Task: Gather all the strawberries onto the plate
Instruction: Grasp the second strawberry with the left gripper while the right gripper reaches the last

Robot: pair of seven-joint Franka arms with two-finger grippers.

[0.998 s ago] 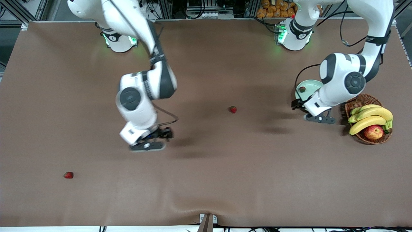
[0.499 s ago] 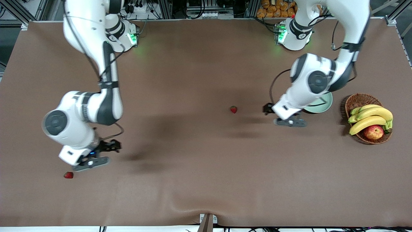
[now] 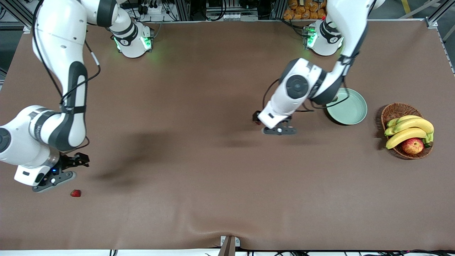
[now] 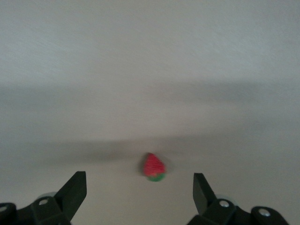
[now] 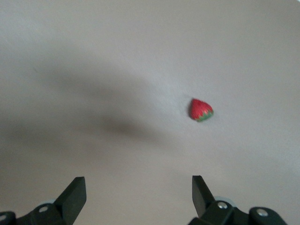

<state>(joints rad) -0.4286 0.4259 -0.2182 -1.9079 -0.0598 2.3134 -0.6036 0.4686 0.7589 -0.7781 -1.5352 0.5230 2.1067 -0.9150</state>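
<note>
Strawberries: one (image 3: pixel 75 193) near the front edge at the right arm's end, just beside the right gripper (image 3: pixel 53 177), fingers apart, empty. Another (image 4: pixel 154 167) under the left gripper (image 3: pixel 279 128) mid-worktop, fingers apart. Plate (image 3: pixel 352 110) beside, holds a small dark item. Risk: right berry sits off-centre; closing may knock it away.

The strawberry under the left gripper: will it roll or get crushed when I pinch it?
The small red strawberry with a green cap lies on its side on the brown table cover, tapered, so a nudge would probably swing it in an arc, not send it straight. It looks tiny between the left gripper's open fingers, so likely light and easily knocked aside. Firmness cannot be judged; close gently.
</note>
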